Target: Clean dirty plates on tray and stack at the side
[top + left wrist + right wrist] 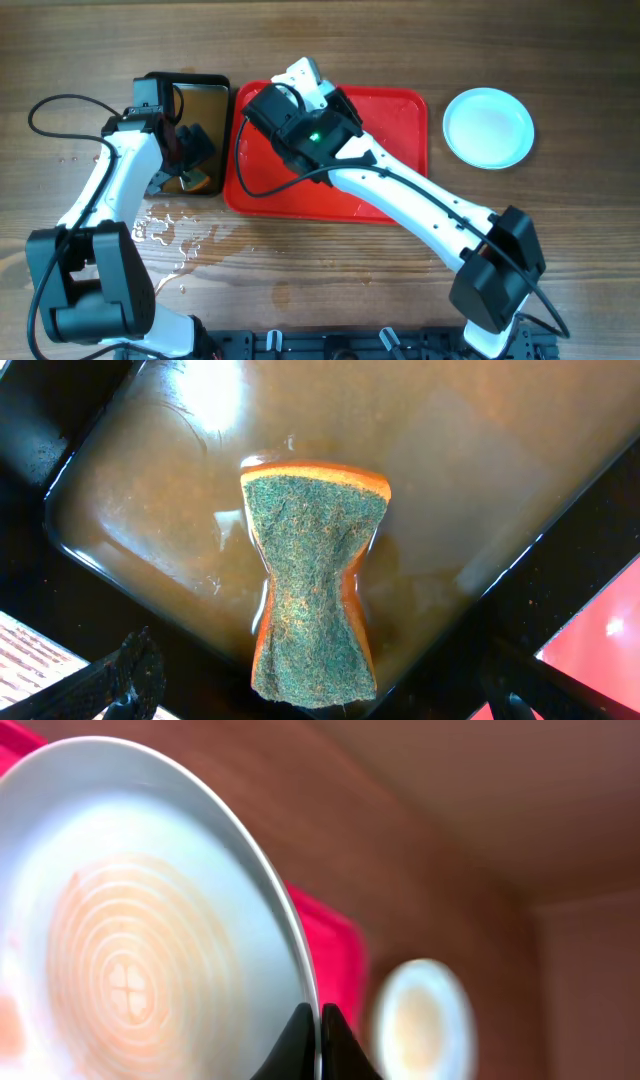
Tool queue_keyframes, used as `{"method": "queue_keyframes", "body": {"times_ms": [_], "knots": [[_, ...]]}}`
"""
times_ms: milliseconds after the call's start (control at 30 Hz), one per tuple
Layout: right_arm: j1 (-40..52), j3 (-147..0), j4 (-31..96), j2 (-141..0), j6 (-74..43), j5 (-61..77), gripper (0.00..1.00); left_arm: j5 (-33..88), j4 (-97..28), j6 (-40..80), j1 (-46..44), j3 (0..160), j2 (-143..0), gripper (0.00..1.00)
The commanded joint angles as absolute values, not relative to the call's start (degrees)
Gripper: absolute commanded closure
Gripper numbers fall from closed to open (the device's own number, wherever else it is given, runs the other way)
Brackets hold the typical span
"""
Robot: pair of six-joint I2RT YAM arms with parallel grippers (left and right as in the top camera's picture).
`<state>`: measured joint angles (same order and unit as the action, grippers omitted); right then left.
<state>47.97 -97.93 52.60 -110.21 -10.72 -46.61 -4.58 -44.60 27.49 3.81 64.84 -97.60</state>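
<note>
Wood-grain counter [560,60], wet beyond the left edge of the textured red tray [400,110]. Above the tray, right tool [320,1020] clamped shut on the rim of a glossy round plate [130,950], tilted. Right of the tray, second plate [488,127], flat. Left of the tray, left tool [190,150] wide open, empty, over scratchy sponge [315,590] in black pan [205,100].

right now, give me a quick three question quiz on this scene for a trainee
1. True or false: the left gripper grips the sponge.
2. The right gripper pinches: A sponge, B plate, C pan.
3. Fill in: the sponge lies in the ___.
Key: 1 false; 2 B; 3 pan.
</note>
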Motion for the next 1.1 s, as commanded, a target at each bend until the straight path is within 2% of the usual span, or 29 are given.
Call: {"method": "queue_keyframes", "body": {"times_ms": [0,200,333,467,567,1067], "knots": [[41.71,-97.80,52.27,-109.19,-22.39,-24.75,0.96,-4.12,-44.45,27.42,3.99,64.49,-97.86,0.00],[29.26,-96.20,52.25,-109.67,-24.58,-0.08,0.96,-4.12,-44.45,27.42,3.99,64.49,-97.84,0.00],[24.14,-90.00,49.06,-109.73,-24.58,8.01,0.96,-4.12,-44.42,27.42,3.99,64.49,-97.86,0.00],[22.94,-80.14,40.47,-109.73,-25.06,14.96,0.95,-4.12,-44.45,27.42,3.99,64.49,-97.86,0.00],[22.90,-75.68,35.27,-109.73,-27.64,15.68,0.96,-4.12,-44.45,27.42,3.99,64.49,-97.86,0.00],[22.96,-67.35,25.80,-110.43,-30.61,15.73,0.96,-4.10,-44.42,27.42,3.99,64.49,-97.86,0.00]]}}
